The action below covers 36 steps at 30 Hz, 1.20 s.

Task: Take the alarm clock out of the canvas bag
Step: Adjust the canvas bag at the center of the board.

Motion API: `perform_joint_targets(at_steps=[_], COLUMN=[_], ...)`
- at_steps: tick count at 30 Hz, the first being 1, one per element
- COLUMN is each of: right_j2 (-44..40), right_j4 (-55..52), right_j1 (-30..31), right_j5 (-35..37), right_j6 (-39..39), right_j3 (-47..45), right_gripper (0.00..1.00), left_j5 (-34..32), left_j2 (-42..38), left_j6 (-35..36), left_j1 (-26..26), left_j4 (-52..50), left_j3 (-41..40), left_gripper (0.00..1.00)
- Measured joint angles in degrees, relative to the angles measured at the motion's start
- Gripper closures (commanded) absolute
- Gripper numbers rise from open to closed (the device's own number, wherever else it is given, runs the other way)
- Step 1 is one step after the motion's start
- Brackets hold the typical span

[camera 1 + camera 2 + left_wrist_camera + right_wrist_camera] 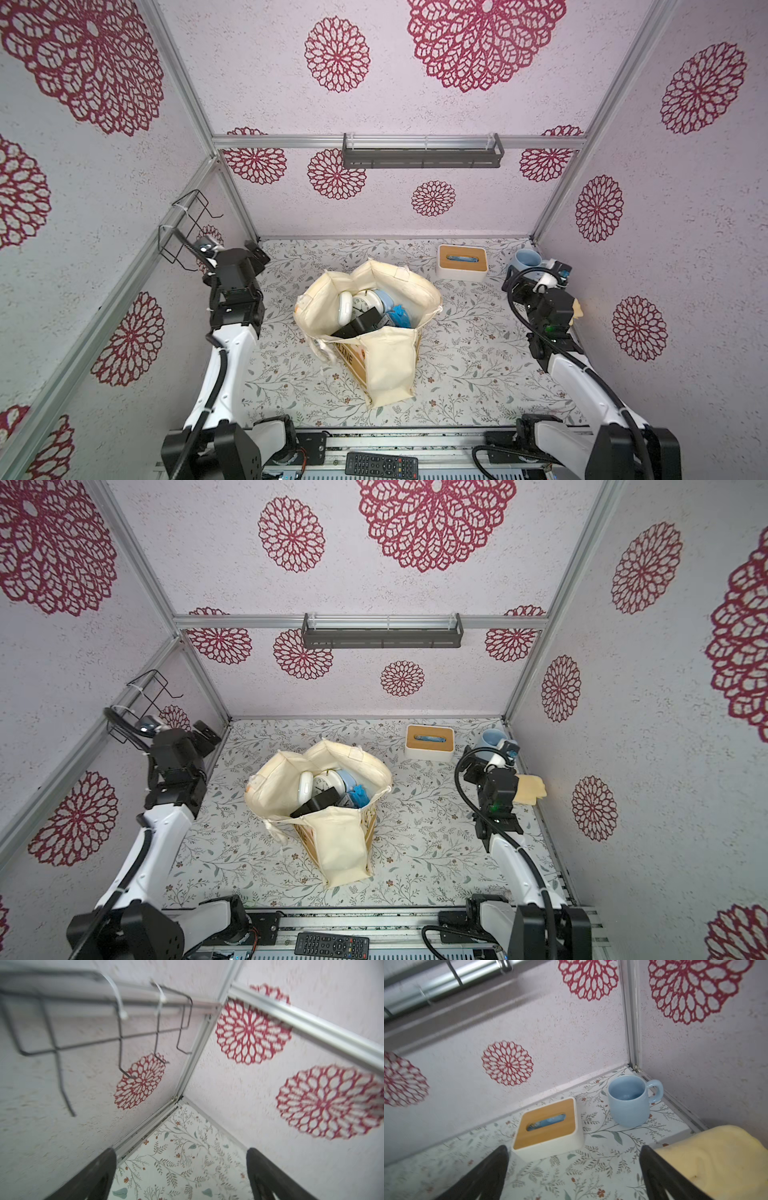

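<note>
The alarm clock (365,305) sits inside the canvas bag (390,361) on the bench (478,353). The left end effector (179,1159) and right end effector (574,1153) are wide open, holding nothing.

Both arms look alike from here. L arm (239,349) & R arm (582,382): glossy white shells on the long links, boxy black motor housings at wrists & bases. A black corrugated cable (456,773) runs along each arm, strapped on w/ white zip ties (586,368). I see a small green LED (549,329) on the R wrist block. L tool (180,1152) & R tool (574,1147): matte black tapered fingers (93,1178), no markings I can read.
</note>
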Motion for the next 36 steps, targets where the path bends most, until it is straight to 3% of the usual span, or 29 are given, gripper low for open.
perform_joint_targets(at_steps=[2,4,7,10,13,21,28,32,34,36], right_j2=[-3.0,-4.2,-2.8,-0.5,1.1,9.1,21.2,27.2,28.4,28.7], right_j4=[-4.2,-9.5,-21.1,-33.0,-41.4,-51.5,-57.4,-59.7,-60.5,-61.1], right_j1=[-0.7,-0.8,2.3,9.2,16.5,31.3,41.2,43.8,44.1,44.5], right_j5=[-3.7,-8.1,-12.3,-13.2,-13.4,-11.5,-4.2,0.6,2.2,3.5], right_j6=[5.2,8.9,10.0,7.1,3.0,-6.8,-13.8,-15.7,-16.2,-16.2], right_j3=[1.5,3.8,10.1,18.9,27.2,40.9,47.2,50.7,51.3,51.3], right_gripper=[0.01,0.04,0.04,0.03,0.03,0.01,0.04,0.19,0.34,0.51], left_j5=[2.7,5.2,5.7,7.1,9.9,16.5,20.0,21.1,21.3,21.6], left_j2=[-2.4,-3.3,-2.2,-1.1,-1.7,-5.2,-9.0,-9.7,-9.1,-7.6], left_j6=[-5.7,-10.6,-15.8,-20.6,-24.6,-30.5,-32.3,-33.8,-34.4,-34.9], left_j1=[1.1,-1.4,-12.3,-24.5,-29.7,-31.7,-31.8,-31.9,-31.9,-31.9], left_j4=[-7.1,-15.7,-28.9,-41.1,-52.0,-71.0,-74.6,-71.5,-68.8,-65.5], left_j3=[3.2,7.1,13.7,18.4,19.5,22.4,17.7,12.8,11.6,11.0], left_gripper=[0.01,0.02,0.03,0.04,0.04,0.04,0.04,0.05,0.10,0.23])
